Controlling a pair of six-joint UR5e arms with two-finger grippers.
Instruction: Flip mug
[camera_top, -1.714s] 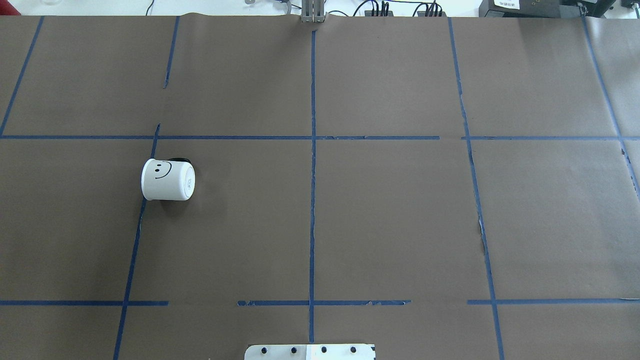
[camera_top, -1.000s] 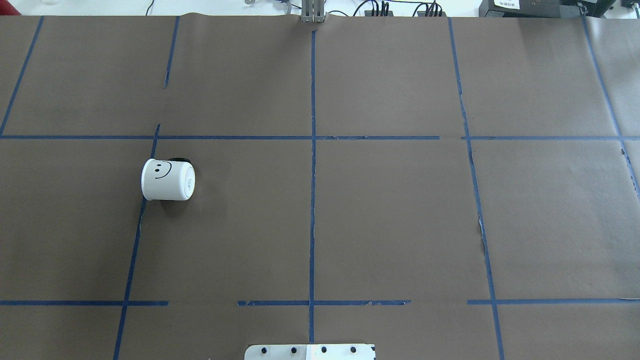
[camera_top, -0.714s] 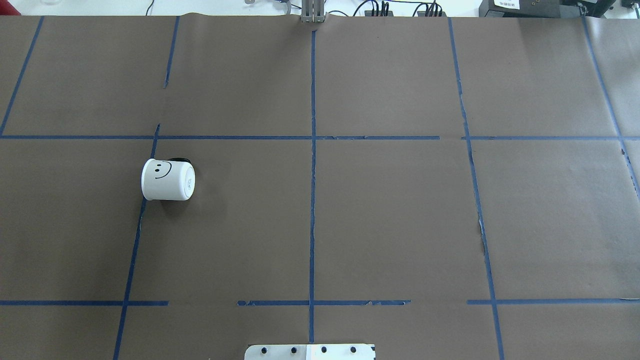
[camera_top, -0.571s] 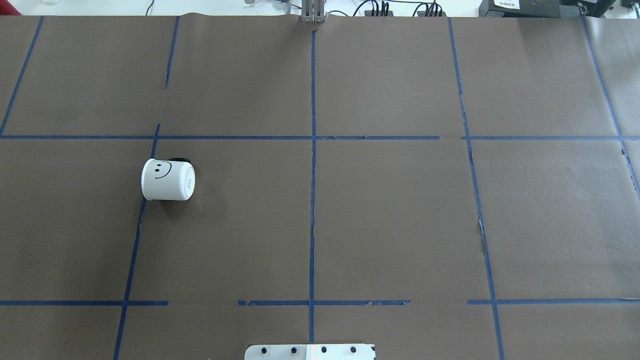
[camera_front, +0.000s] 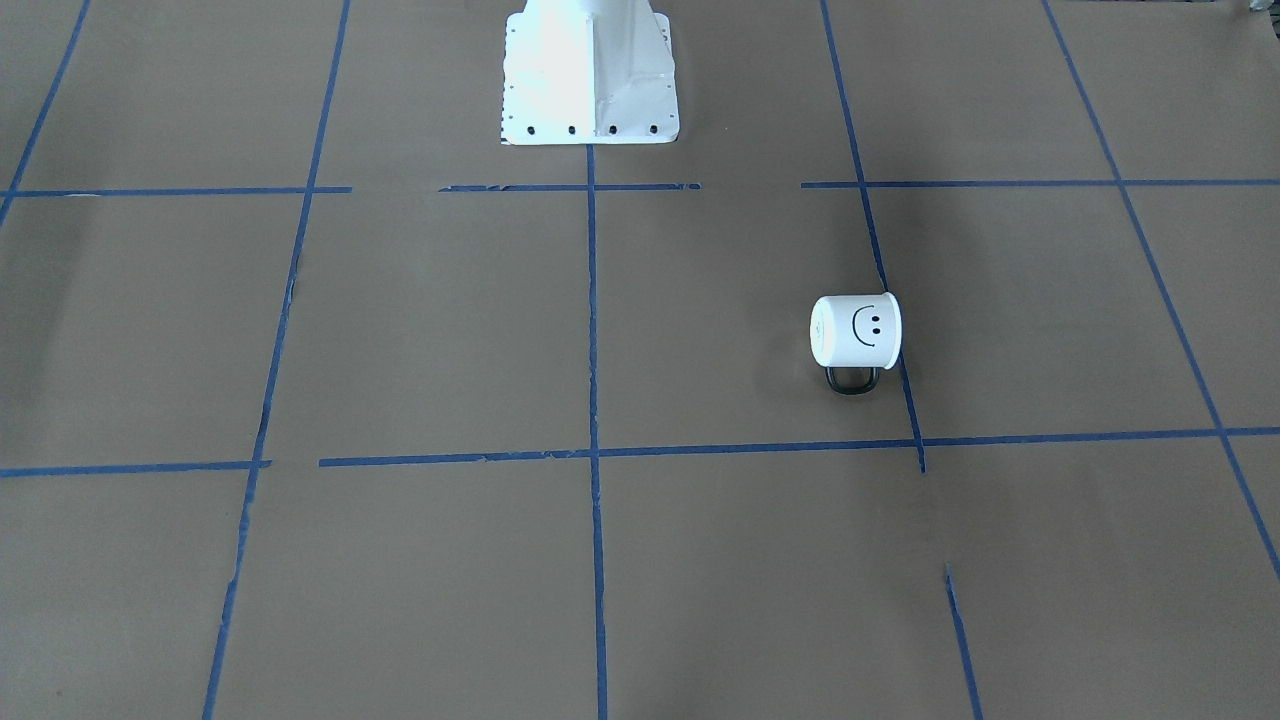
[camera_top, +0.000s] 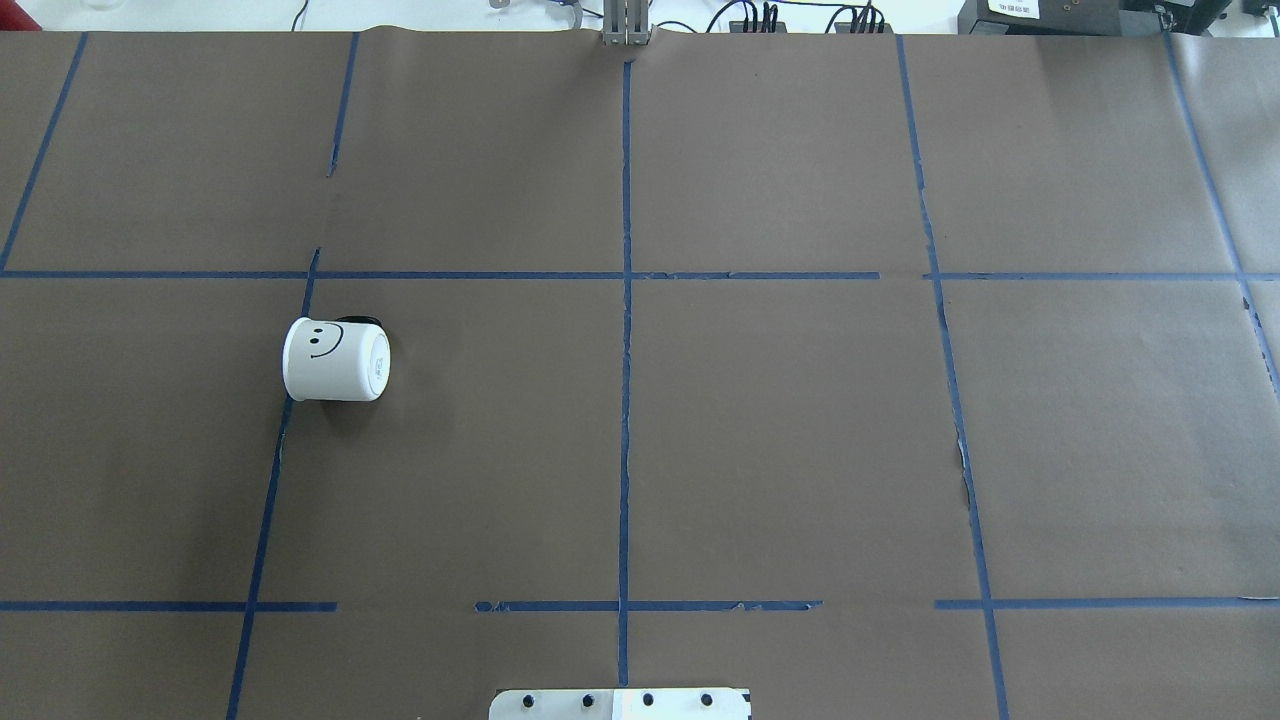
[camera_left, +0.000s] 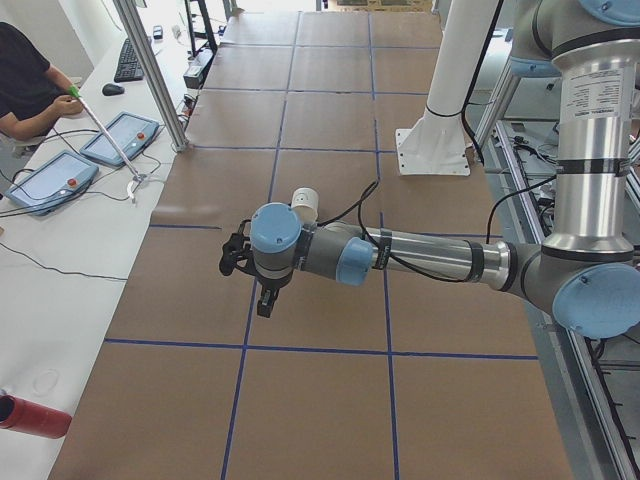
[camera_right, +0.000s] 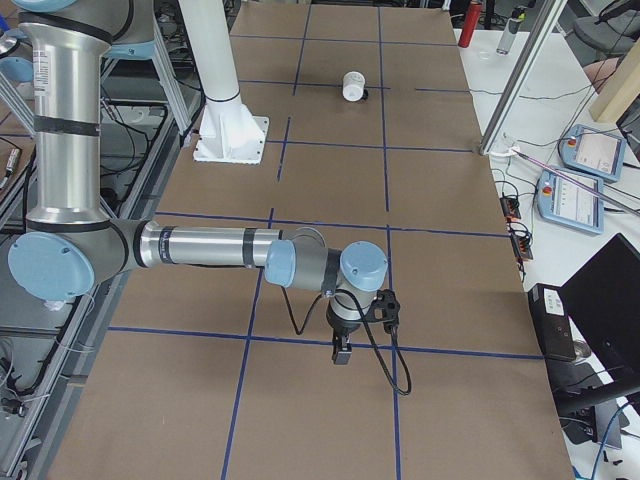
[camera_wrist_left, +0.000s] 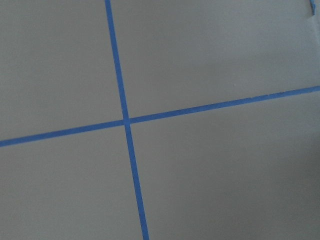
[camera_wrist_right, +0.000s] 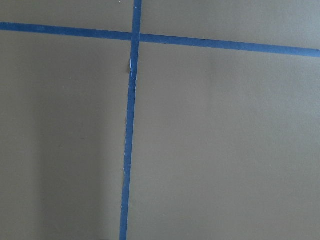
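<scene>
TABLE SET, NOTHING TOUCHED: The mug (camera_top: 335, 360) lies on its side on the robot's left half of the table (camera_top: 780, 440). Its flat bottom faces the table's middle and its smiley face is turned upward. Its handle (camera_front: 853, 382) rests on the paper on the side far from the robot.

The count for you: one mug and two arms, each with one gripper. The left gripper (camera_left: 262, 298) and the right gripper (camera_right: 341, 350) each hang over the table, pointing down. Both show only in the side views, both are spread open, and neither appears to hold anything. Both wrist cameras see only brown paper and crossing blue tape lines (camera_top: 625, 400), with no mug in sight.

The flip looks not yet begun, and the left arm (camera_left: 430, 258) seems the likelier one to do it.

Watch for these:
- **Rolling:** The round body could roll toward the robot if a finger nudges it off-centre, since the handle blocks rolling only on the far side.
- **Slipping:** The smooth white wall may slip out of a shallow pinch as the mug is turned.
- **Tipping over:** Letting go before it stands level could tip it back onto its side.
</scene>
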